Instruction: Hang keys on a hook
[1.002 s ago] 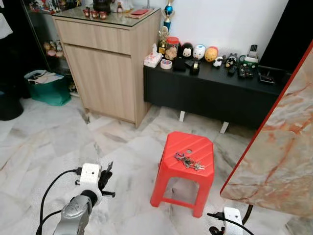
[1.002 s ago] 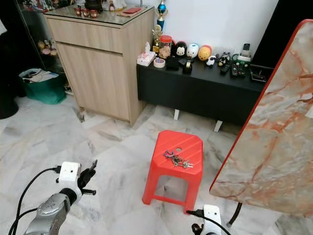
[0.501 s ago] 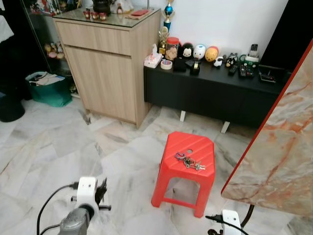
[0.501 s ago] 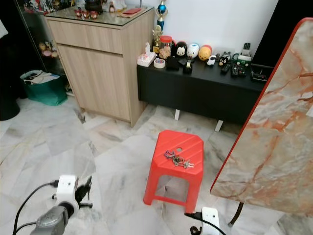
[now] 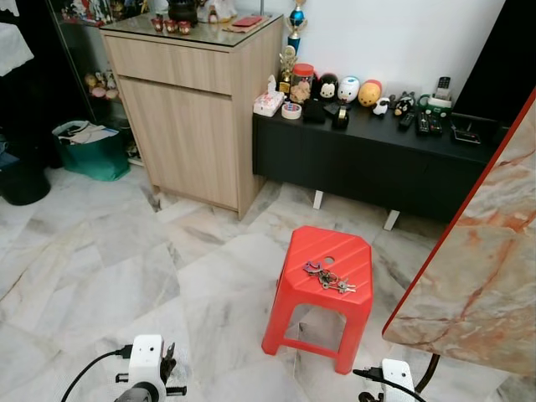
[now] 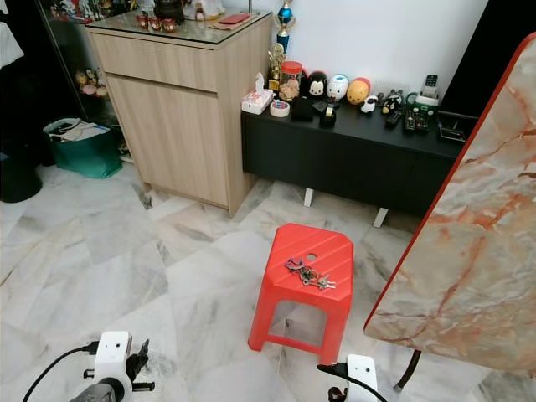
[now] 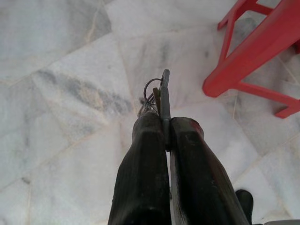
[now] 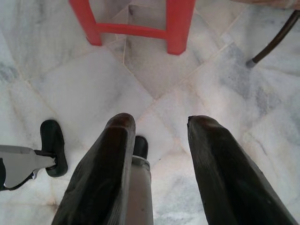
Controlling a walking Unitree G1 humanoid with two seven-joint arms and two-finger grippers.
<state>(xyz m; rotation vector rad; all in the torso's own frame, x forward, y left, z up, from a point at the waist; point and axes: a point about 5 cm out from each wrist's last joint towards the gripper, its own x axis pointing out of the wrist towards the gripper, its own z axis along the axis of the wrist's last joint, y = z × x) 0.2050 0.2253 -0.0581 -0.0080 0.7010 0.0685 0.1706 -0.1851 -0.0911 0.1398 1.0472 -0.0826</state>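
Note:
A bunch of keys lies on top of the red plastic stool in the middle of the marble floor. In the left wrist view my left gripper is shut on a second key ring: a flat key blade and a wire ring stick out past the fingertips. That gripper hangs low over the floor, left of the stool. My right gripper is open with nothing between its fingers. It points down at the floor just in front of the stool's legs.
A wooden cabinet and a low black sideboard with figurines stand against the far wall. A marble tabletop with a red edge leans at the right, its dark leg near my right gripper. A green bag sits far left.
My left arm has sunk toward the bottom of the eye views, still shut on its keys. The camera has shifted slightly. The keys on the stool have not moved.

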